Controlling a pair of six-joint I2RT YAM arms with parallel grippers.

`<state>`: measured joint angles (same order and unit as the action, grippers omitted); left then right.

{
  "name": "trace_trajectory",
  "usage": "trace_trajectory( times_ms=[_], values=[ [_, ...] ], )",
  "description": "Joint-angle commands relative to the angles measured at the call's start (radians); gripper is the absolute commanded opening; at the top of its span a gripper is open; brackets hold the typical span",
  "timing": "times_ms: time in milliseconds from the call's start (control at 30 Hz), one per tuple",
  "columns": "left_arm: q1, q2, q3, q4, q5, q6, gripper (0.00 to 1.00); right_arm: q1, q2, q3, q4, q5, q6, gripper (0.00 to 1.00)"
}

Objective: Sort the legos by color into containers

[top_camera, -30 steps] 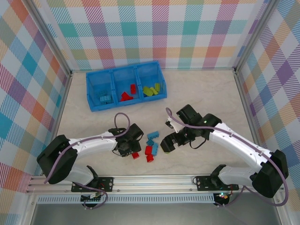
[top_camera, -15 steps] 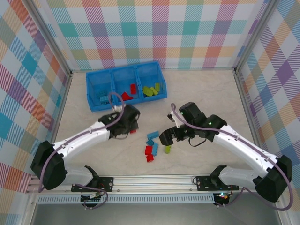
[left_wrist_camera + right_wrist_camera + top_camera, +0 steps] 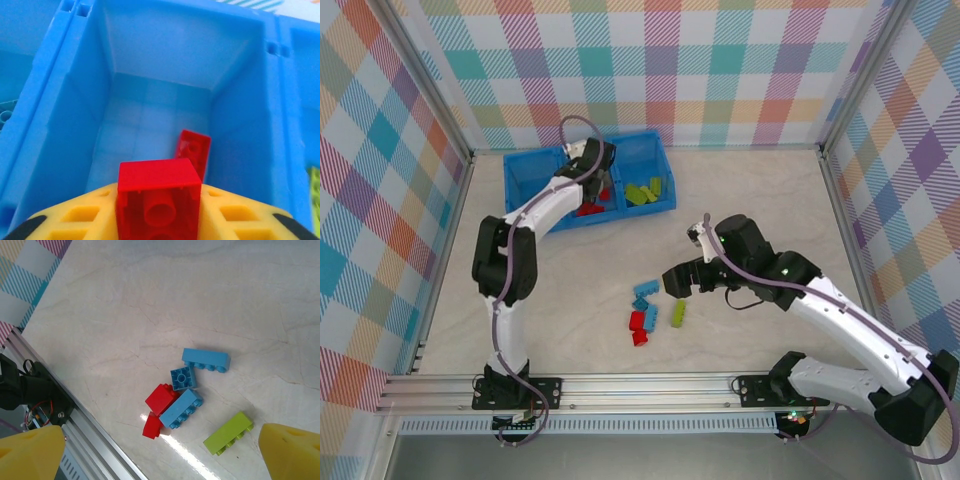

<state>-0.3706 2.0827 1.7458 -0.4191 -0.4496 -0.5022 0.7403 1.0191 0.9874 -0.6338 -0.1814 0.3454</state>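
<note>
Clearly a robotics lab cell: pale stone-look desk (image 3: pixel 750 200) walled left, right and far by plaid-printed panels (image 3: pixel 660 70), aluminium rail (image 3: pixel 650 385) along the near edge, left arm (image 3: pixel 535 215) and right arm (image 3: pixel 840 315) bolted to it.

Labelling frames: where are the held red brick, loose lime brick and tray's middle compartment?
held red brick (image 3: pixel 157 173), left wrist view, upper face.
loose lime brick (image 3: pixel 228 432), right wrist view, its centre.
middle compartment (image 3: pixel 172 52), left wrist view, far wall.

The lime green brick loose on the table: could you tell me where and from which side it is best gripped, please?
Probably across its two long sides at mid-length, coming straight down. The lime green brick lies clear of the blue and red bricks, so both long sides are free, and the open right gripper is nearest.
</note>
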Motion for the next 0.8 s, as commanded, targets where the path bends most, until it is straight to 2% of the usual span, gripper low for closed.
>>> trace_trajectory(
  times_ms=[0,167,333,400,467,600,667,767],
  values=[
    [0.030,-0.004,0.087,-0.029,0.043,0.043,0.49,0.005,-0.035,-0.009,-0.019,0.027,0.020,1.00],
    [0.024,-0.125,0.033,-0.037,0.179,0.051,0.66,0.005,-0.014,-0.013,0.002,0.033,0.018,1.00],
    [-0.071,-0.398,-0.231,-0.082,0.289,0.101,0.69,0.005,0.004,-0.036,0.054,0.047,0.027,1.00],
    [-0.147,-0.503,-0.353,-0.059,0.334,0.188,0.69,0.004,0.001,-0.052,0.067,0.051,0.025,1.00],
    [-0.241,-0.581,-0.447,-0.063,0.402,0.339,0.69,0.004,0.001,-0.062,0.067,0.047,0.016,1.00],
    [-0.361,-0.630,-0.567,-0.150,0.578,0.636,0.73,0.004,-0.010,-0.078,0.049,-0.020,-0.017,1.00],
    [-0.398,-0.608,-0.604,-0.171,0.596,0.726,0.75,0.003,-0.034,-0.104,0.049,-0.033,-0.016,1.00],
    [-0.440,-0.529,-0.597,-0.188,0.548,0.800,0.77,0.004,-0.072,-0.130,0.040,-0.029,-0.007,1.00]
  ],
)
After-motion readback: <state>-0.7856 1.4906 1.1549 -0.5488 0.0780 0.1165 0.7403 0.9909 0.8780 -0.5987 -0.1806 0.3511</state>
